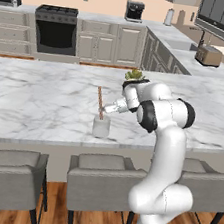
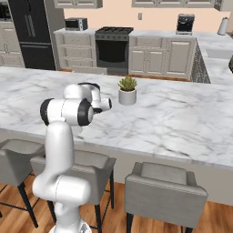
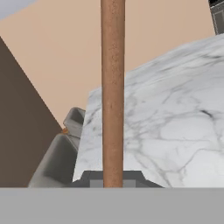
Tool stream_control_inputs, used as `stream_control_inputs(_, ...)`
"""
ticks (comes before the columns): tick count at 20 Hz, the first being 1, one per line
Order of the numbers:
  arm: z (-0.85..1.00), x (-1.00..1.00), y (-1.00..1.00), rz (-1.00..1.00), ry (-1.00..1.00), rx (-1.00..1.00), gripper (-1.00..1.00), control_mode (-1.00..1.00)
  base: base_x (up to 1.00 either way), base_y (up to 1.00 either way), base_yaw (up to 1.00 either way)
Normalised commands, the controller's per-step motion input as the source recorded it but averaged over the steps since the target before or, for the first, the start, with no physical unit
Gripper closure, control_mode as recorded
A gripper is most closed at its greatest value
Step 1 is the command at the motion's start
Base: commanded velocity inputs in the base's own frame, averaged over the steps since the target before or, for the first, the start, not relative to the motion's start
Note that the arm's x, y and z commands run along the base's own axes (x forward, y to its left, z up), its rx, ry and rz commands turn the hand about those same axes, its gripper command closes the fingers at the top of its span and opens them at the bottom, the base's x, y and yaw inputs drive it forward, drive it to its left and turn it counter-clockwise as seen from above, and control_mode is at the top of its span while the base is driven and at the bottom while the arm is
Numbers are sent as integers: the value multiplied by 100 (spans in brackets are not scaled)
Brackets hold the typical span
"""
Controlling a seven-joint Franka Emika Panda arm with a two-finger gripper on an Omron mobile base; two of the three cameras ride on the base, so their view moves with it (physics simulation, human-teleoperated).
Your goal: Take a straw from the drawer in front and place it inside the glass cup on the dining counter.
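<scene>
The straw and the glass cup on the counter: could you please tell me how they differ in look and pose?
The straw is a thin brownish-orange stick, while the glass cup is a short, pale, see-through cylinder. The straw leans slightly and rises well above the cup's rim; the cup stands upright on the dining counter. The gripper holds the straw, not the cup. Both sit near the counter's front edge.

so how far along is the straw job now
Done: the straw is out of the drawer and carried to the dining counter. In hand: the gripper holds it, jaws closed on it, tilted, with its lower end at or just inside the glass cup. Left: lower it fully if needed, open the jaws and pull away.
</scene>
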Motion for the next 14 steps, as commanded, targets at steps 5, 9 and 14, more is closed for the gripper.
stream_control_inputs(5,-32,29,0,0,0,0,100,-100,0,0,0)
stream_control_inputs(9,-14,20,0,0,0,0,100,-100,0,0,0)
stream_control_inputs(14,-1,-9,0,0,-1,0,100,-100,0,0,0)
